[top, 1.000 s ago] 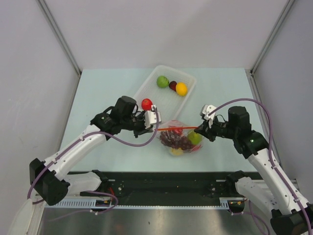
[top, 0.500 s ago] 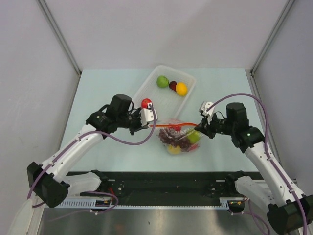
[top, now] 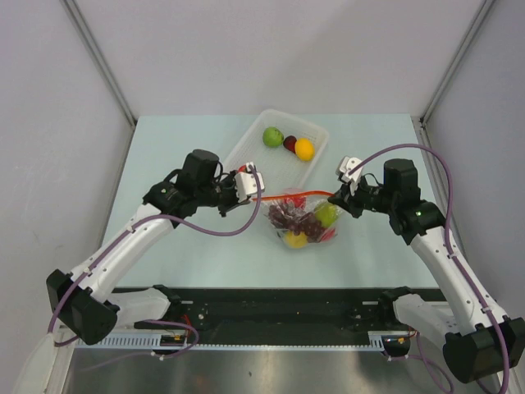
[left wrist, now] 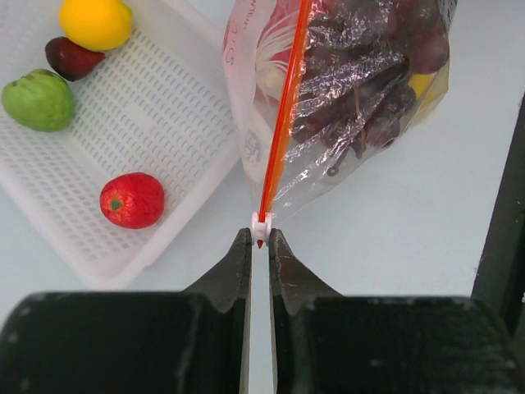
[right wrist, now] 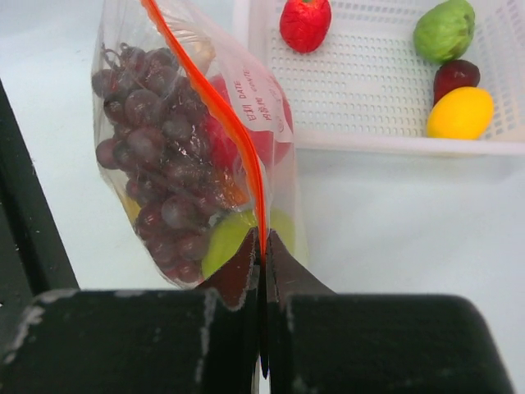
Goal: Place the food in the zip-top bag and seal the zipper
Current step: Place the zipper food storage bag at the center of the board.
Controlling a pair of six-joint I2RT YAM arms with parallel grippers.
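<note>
The left gripper [left wrist: 260, 240] has its two black fingers pressed together on the very end of the thin orange-red zipper [left wrist: 283, 123], right at a small white tab [left wrist: 261, 220]. The right gripper [right wrist: 262, 244] is pinched the same way on the strip's other end. Between them hangs the clear, floppy zip-top bag [top: 302, 220], over the middle of the pale bench [top: 164, 139] and a little toward its near edge. It bulges with a dark purple grape bunch [right wrist: 148, 164], a pale green fruit [right wrist: 225, 238] and a yellow fruit [top: 295, 240]. It looks soft and bottom-heavy, so I'd expect the film to sag and slip; the stiffer zipper strip seems the sound place to hold.

Toward the far edge, the white perforated plastic tray [left wrist: 164, 123] holds a red apple [left wrist: 131, 199], a bumpy green fruit [left wrist: 37, 98], a dark red fruit [left wrist: 72, 57] and a yellow-orange fruit [left wrist: 94, 22], so filling isn't finished. I can't tell whether the mouth is pressed shut along its length, nor whether the bag's bottom touches the bench
</note>
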